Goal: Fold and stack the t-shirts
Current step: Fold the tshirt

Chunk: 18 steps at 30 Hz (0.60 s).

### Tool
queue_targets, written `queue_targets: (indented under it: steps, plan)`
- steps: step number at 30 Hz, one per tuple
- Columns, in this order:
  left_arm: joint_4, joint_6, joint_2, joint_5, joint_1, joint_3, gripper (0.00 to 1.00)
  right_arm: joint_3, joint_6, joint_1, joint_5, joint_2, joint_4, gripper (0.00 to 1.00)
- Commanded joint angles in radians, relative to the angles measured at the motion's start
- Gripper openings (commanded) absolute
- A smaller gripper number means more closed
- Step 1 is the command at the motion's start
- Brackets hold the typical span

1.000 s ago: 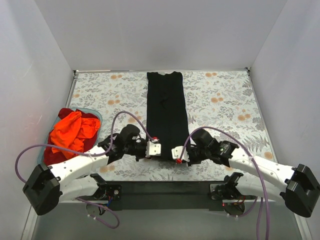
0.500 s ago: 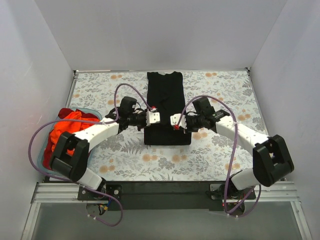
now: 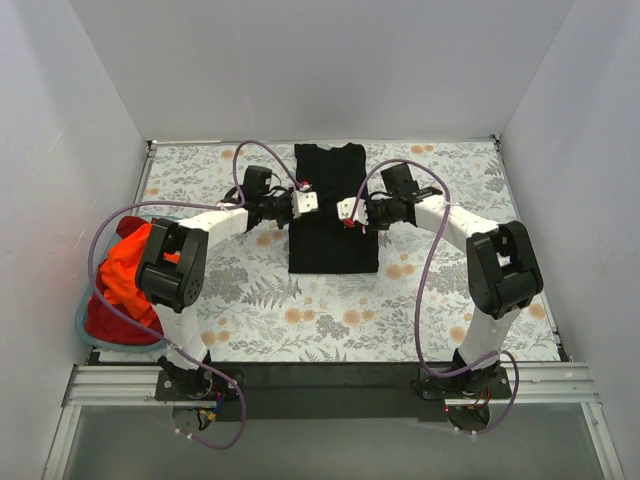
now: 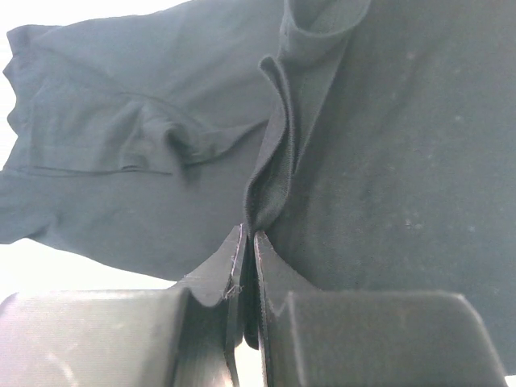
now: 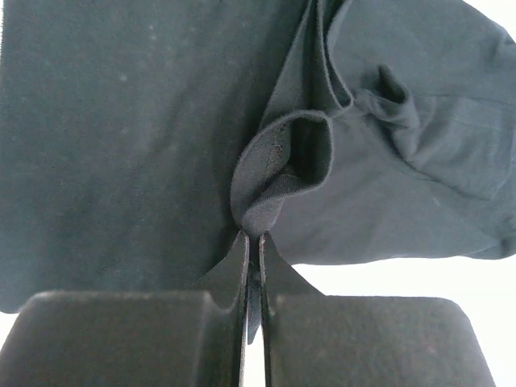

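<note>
Over the black t-shirt (image 3: 333, 245), left end effector (image 4: 246, 242) and right end effector (image 5: 251, 238) each clench a fold

Overhead view: bright, even light, seemingly from above. The white walls (image 3: 330, 70) are smoothly lit, and only soft, faint shadows fall on the floral tablecloth (image 3: 300, 320). That view is sharp throughout, but the black t-shirt (image 3: 333, 235) shows as a nearly flat dark patch, its folds hard to make out. Both wrist views are brighter, with a bluish cast. The cloth is crisp mid-frame, the close fingers (image 4: 113, 339) look soft and grainy, and the background beyond the cloth is blown out to white.
</note>
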Motion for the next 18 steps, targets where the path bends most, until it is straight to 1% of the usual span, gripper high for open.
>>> queue_targets:
  steps: [1,6,11,13,18]
  plan:
    - [0.041,0.028,0.026,-0.008,0.031,0.061,0.00,0.080,-0.051,-0.025,-0.009,0.046,0.005,0.01]
    - [0.061,0.040,0.071,-0.018,0.037,0.088,0.00,0.150,-0.057,-0.036,-0.009,0.114,0.007,0.01]
    - [0.065,0.045,0.106,-0.027,0.044,0.107,0.00,0.180,-0.060,-0.044,-0.004,0.155,0.019,0.01]
    - [0.099,0.048,0.112,-0.032,0.047,0.115,0.00,0.187,-0.066,-0.045,-0.003,0.164,0.027,0.01]
    - [0.096,0.054,0.140,-0.038,0.048,0.133,0.00,0.215,-0.057,-0.044,0.005,0.194,0.037,0.01]
